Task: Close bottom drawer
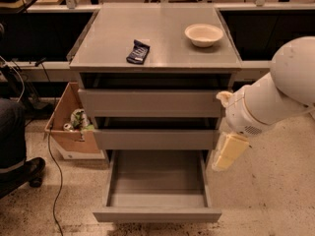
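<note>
The bottom drawer point(157, 214) of the grey cabinet stands pulled far out, its slim flat front near the lower edge of the view and its shallow grey tray point(157, 178) empty. The two drawers above it, the upper point(150, 103) and the middle point(155, 139), sit only slightly out. My white arm point(275, 97) reaches in from the right. My cream gripper point(228, 153) hangs beside the cabinet's right side, level with the middle drawer and above the right rear corner of the open drawer. It holds nothing that I can see.
On the cabinet top point(167, 58) lie a cream bowl point(204, 34) and a dark packet point(138, 51). A cardboard box point(66, 132) with trash stands on the floor at the left, beside a cable point(53, 171) and a person's leg and shoe point(15, 151). Benches run behind.
</note>
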